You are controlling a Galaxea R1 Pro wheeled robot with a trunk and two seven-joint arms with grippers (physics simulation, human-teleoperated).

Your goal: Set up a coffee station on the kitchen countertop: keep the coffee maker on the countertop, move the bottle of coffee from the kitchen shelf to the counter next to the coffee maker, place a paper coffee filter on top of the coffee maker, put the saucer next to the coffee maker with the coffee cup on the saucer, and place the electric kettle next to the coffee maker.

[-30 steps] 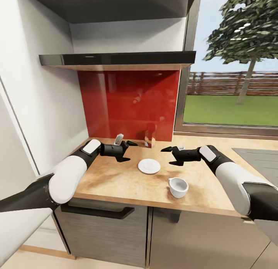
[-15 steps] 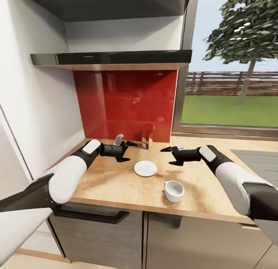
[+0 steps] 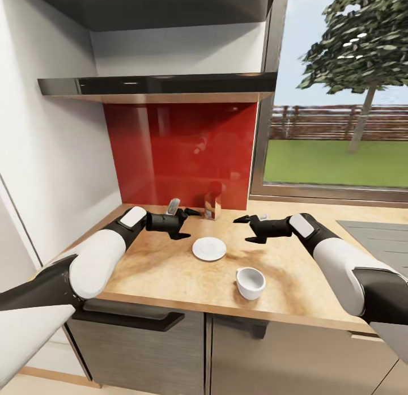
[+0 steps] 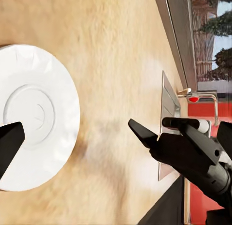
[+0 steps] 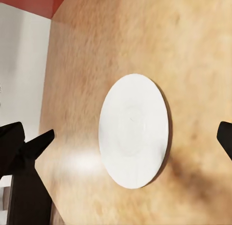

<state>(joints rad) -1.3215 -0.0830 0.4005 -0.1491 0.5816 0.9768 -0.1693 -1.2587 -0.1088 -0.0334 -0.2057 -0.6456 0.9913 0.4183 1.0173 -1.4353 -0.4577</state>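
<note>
Both claws hung spread and empty above the worktop [image 3: 170, 270], the left claw [image 3: 184, 224] on one side of the saucer [image 3: 209, 248] and the right claw [image 3: 245, 228] on the other, each a little above and behind it. In the wrist views their dark fingertips stood well apart with only the plate and bare wood between them.

The coffee cup [image 3: 250, 282] stood upright near the front edge of the worktop, apart from the saucer and not on it. I judged that the step in hand was to bring cup and saucer together. The right claw was the nearer one to the cup; the next move probably called for it to come down toward the front edge and close on the cup's thin wall or rim, then lift it and set it in the middle of the plate.

The saucer was flat, round and matt white, with a shallow ring in its centre. The cup was plain white and looked smooth, so it could slip in a weak grip. The worktop was light wood with soft grain. A glossy red panel [image 3: 175, 151] covered the wall behind.
</note>
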